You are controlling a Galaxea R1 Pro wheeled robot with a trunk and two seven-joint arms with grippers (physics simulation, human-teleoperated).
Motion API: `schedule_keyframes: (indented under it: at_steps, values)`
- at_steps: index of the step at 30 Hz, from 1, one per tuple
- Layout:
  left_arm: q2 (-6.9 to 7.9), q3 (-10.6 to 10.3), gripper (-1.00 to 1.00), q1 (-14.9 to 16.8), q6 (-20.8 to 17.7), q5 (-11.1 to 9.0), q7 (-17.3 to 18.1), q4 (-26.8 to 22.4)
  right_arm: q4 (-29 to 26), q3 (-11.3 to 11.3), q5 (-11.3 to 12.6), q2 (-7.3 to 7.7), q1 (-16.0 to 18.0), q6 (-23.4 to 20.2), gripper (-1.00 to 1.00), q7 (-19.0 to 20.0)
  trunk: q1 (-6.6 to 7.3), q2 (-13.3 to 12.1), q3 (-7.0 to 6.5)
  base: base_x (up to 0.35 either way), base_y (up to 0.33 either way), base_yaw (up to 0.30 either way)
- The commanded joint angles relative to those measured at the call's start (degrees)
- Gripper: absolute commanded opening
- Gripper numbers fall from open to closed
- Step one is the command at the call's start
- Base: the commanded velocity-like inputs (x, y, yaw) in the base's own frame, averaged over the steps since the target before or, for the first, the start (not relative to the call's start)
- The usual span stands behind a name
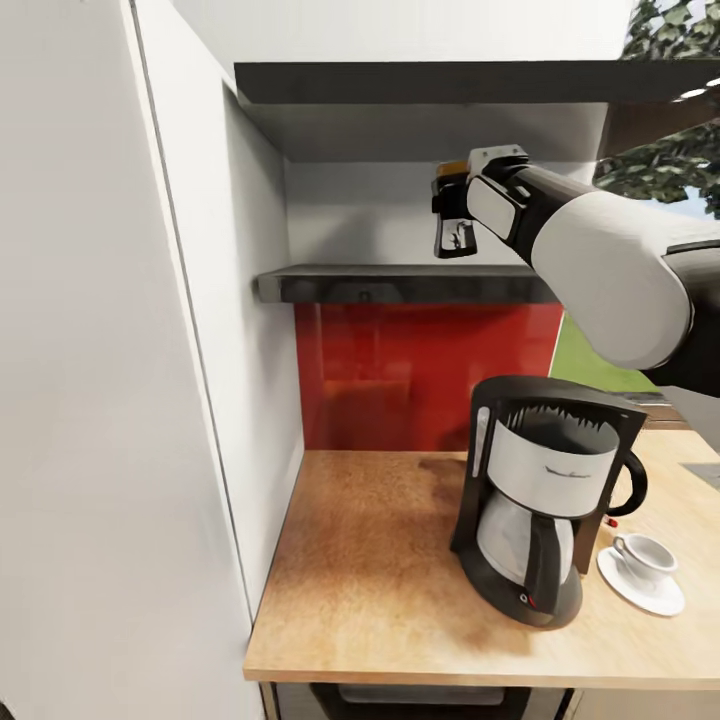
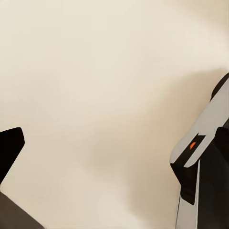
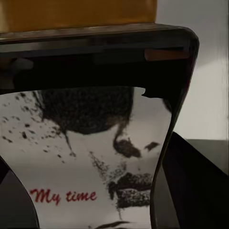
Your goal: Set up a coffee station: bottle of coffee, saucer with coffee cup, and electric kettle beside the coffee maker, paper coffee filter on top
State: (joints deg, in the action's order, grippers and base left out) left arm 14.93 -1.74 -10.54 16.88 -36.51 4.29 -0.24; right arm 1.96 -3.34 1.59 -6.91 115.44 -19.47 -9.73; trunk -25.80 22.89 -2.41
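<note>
Wooden counter (image 1: 380,600) bore the coffee maker (image 1: 545,500), with cup (image 1: 643,556) on saucer (image 1: 640,590) beside it. Above the shelf (image 1: 400,283), the right gripper (image 1: 452,215) clamped the bottle (image 3: 90,157), labelled "My time". Left jaws: open, empty.

bench (image 1: 370,580): light wood, grainy, matt
coffee maker (image 1: 545,500): shiny black plastic, silver band, silver metal pot
cup (image 1: 642,556) and saucer (image 1: 640,592): smooth white china
back wall panel (image 1: 400,370): glossy red
bottle of coffee (image 3: 90,143): shiny black, printed label, gold lid
</note>
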Motion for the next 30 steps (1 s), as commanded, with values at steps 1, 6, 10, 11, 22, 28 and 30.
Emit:
schedule_keyframes:
  at_steps: [1,6,10,11,22,28,30]
  values:
    - [0.01,-0.2,1.0,0.0,0.1,-0.6,0.4,0.0,0.1,-0.4,0.2,-0.03,0.0,-0.1,-1.0,-0.2,0.01,0.0,0.01,-0.316,0.0,0.0]
    - [0.01,-0.2,1.0,0.0,0.1,-0.6,0.4,0.0,0.1,-0.4,0.2,-0.03,0.0,-0.1,-1.0,-0.2,0.01,0.0,-0.09,-0.325,0.0,-0.001]
    - [0.01,-0.2,1.0,0.0,0.1,-0.6,0.4,0.0,0.1,-0.4,0.2,0.02,0.0,-0.1,-1.0,-0.2,0.01,0.0,-0.38,-0.245,0.0,-0.039]
    - [0.01,-0.2,1.0,0.0,0.1,-0.6,0.4,0.0,0.1,-0.4,0.2,0.03,0.0,-0.1,-1.0,-0.2,0.01,0.0,-0.47,-0.097,0.0,-0.063]
    - [0.01,-0.2,1.0,0.0,0.1,-0.6,0.4,0.0,0.1,-0.4,0.2,-0.11,0.0,-0.3,-1.0,-0.2,0.01,0.0,-1.26,-0.023,0.0,-0.04]
    - [0.01,-0.2,1.0,0.0,0.2,-0.6,0.4,0.0,0.1,-0.4,0.2,-0.16,-0.1,-0.4,-1.0,-0.2,0.01,0.0,-1.29,-0.147,0.0,-0.001]
    - [0.01,-0.2,1.0,0.0,0.2,-0.6,0.4,0.0,0.1,-0.4,0.2,-0.16,-0.1,-0.4,-1.0,-0.1,0.01,0.0,-1.29,-0.304,0.0,0.0]
